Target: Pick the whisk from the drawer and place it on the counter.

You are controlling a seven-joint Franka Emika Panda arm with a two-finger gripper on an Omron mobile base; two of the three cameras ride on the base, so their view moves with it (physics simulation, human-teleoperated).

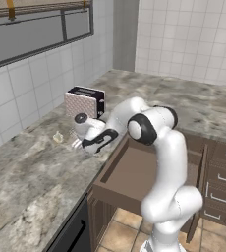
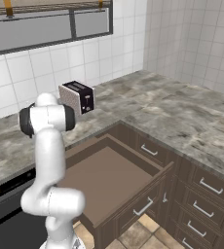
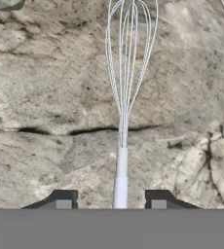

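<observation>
Whisk (image 3: 125,82) lies over the counter (image 3: 46,97), out of the bare drawer (image 1: 134,172); fingers (image 3: 64,200) spread apart beside its handle, so placing looks nearly done.

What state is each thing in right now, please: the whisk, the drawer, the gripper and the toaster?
whisk: out of the drawer, lying over the marble counter, handle between the gripper's fingers, which stand clear of it.
drawer: pulled open, bare bottom.
gripper: open, over the counter.
toaster: upright on the counter by the wall.
</observation>
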